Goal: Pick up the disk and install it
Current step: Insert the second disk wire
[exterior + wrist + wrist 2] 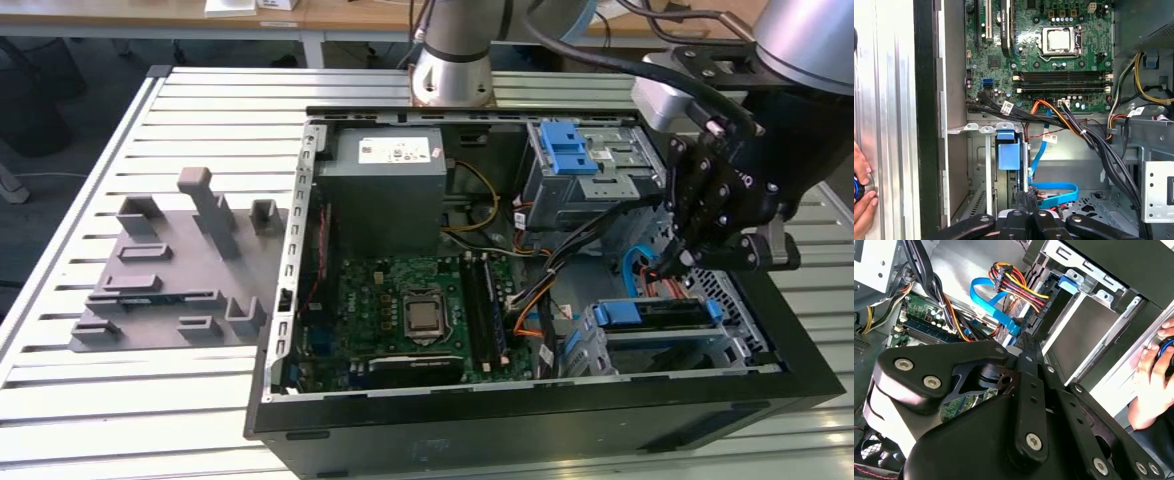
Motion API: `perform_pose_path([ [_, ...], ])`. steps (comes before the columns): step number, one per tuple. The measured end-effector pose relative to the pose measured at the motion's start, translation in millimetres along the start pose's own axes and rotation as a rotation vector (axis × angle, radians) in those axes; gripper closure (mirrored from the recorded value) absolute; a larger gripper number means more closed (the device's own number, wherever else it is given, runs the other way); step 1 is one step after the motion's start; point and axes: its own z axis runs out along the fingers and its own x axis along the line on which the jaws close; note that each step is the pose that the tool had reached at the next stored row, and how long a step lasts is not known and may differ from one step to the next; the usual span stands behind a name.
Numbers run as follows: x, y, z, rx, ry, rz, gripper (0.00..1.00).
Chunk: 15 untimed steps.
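The disk (654, 316) sits in the lower drive cage at the front right corner of the open computer case (534, 420), with blue rails along its edges. In the first wrist view its blue rail end (1007, 150) stands upright in the cage just ahead of the fingers. My gripper (671, 263) hangs just above the disk on the exterior view's right. The black fingers (1020, 216) are pressed together with nothing between them. The second wrist view shows the linkage and one finger (1027, 355) pointing toward the cage.
Blue data cables (1054, 192) and bundled power wires (1094, 140) run close to the cage. The motherboard (400, 310), a grey power supply (387, 190) and an upper cage with a blue latch (567, 150) fill the case. A person's hand (1149, 375) rests outside the case wall. A grey fixture plate (174, 270) lies on the table.
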Motion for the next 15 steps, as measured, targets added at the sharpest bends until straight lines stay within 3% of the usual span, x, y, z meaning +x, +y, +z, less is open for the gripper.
perform_pose_path([
  [2,-2.1,0.2,0.2,0.0,0.0001,0.0,0.89],
  [3,-3.2,0.2,0.3,0.0,0.0004,0.0,0.82],
  [8,-6.1,0.4,2.4,-0.0008,0.0029,0.0,0.82],
  [9,-6.2,0.4,3.0,-0.0012,0.0031,0.0,0.75],
  [15,-6.7,0.6,7.5,-0.0031,0.0036,0.0,0.75],
])
